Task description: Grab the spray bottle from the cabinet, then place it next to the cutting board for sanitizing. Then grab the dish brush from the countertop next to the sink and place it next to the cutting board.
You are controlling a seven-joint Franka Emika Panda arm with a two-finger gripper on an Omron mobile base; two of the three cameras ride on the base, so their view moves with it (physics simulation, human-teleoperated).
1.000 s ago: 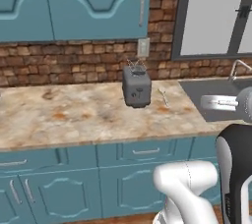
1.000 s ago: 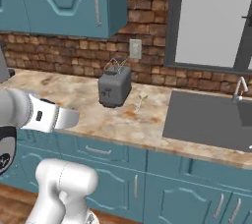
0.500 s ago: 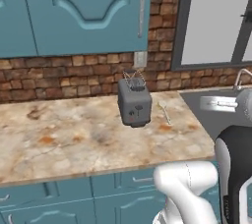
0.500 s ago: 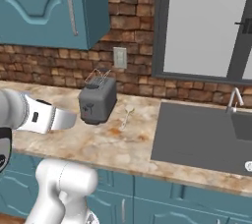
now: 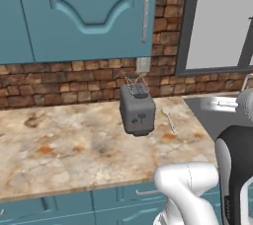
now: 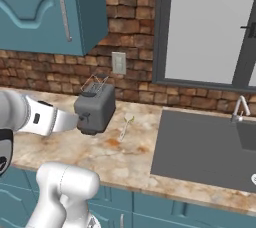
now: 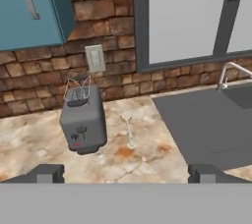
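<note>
Hand view: pincer (image 7: 126, 173) spread, empty | dish brush (image 7: 128, 128) on countertop (image 7: 29, 139) between toaster (image 7: 82, 122), sink (image 7: 206, 120) edge

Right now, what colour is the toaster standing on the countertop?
Dark grey, with a wire rack on top. The toaster shows best in the hand view, on the beige marbled countertop.

On the tabletop (image 7: 44, 139) a toaster (image 7: 82, 124) stands before the brick wall — a dish brush (image 7: 128, 128) just to its right, between it and the sink (image 7: 206, 120) — under a wall outlet (image 7: 95, 58).
</note>
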